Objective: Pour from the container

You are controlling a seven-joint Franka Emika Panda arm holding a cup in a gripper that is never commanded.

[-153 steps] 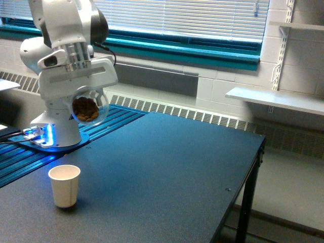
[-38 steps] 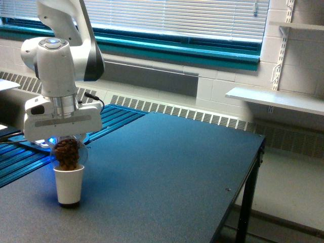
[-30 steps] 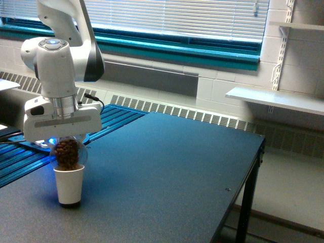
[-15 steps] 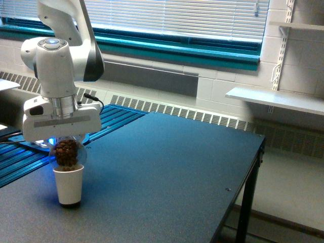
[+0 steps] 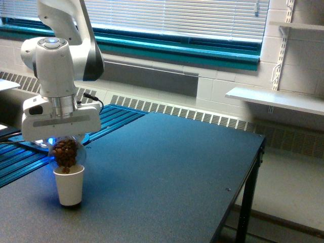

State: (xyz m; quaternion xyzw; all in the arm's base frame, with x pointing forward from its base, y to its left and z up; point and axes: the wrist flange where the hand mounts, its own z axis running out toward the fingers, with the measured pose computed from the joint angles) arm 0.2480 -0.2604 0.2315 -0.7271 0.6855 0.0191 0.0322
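Gripper [image 5: 66, 146] was clamped on the container [image 5: 66, 153], which hung directly beneath it. Container's long axis ran near level, mouth facing the camera (brown bits filled it to the lower end). Its mouth sat just above the rim of the paper cup [image 5: 69, 187] standing below on the table [image 5: 167, 167].

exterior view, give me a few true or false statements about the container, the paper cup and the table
1. The clear container with brown bits hangs directly over the paper cup. True.
2. The paper cup lies on its side. False: it stands upright on the table.
3. The end effector is shut on the container. True.
4. The paper cup stands near the table's edge on the exterior view's right. False: it is near the exterior view's left.
5. The container rests on the tabletop. False: it is held in the air above the cup.
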